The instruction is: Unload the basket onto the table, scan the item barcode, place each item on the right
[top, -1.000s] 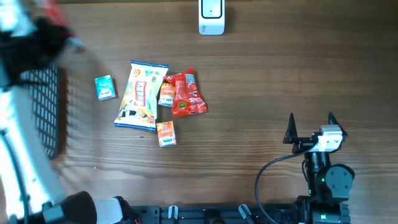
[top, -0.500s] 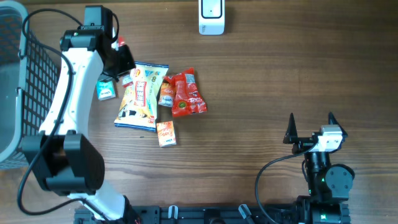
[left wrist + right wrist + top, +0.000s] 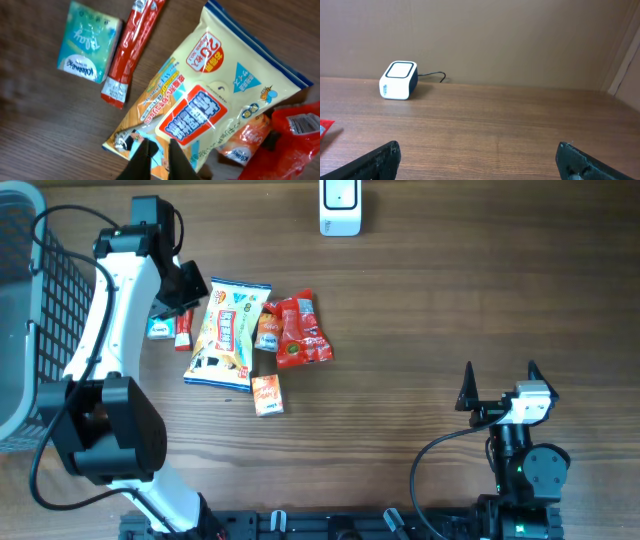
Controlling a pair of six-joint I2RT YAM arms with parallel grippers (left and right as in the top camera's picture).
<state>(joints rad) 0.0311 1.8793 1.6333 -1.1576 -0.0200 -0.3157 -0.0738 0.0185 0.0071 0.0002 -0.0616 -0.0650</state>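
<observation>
While the left gripper (image 3: 160, 145) hangs over the lower edge of the snack bag (image 3: 215, 100), its two fingers stand pinched nearly together, with nothing visible between them. Seen from overhead, that gripper (image 3: 192, 283) sits at the bag's upper left corner; whether it touches the wrapper cannot be told. The snack bag (image 3: 228, 332) lies flat on the wooden table (image 3: 450, 300), left of centre, printed side up. Close by on its left lies a red stick packet (image 3: 132, 50), and just beyond that a teal tissue pack (image 3: 89, 41). On the bag's right, an orange packet (image 3: 266, 330) is tucked between it and a red pouch (image 3: 300, 332), and a small orange box (image 3: 266, 394) lies just below the bag. The white scanner (image 3: 340, 207) stands at the far edge of the table, well apart from the pile. A wire basket (image 3: 55, 310) sits at the left edge. The right gripper (image 3: 500, 385) rests near the front right, jaws spread wide and holding nothing, facing the far wall, with the scanner (image 3: 398, 80) off to its left.
</observation>
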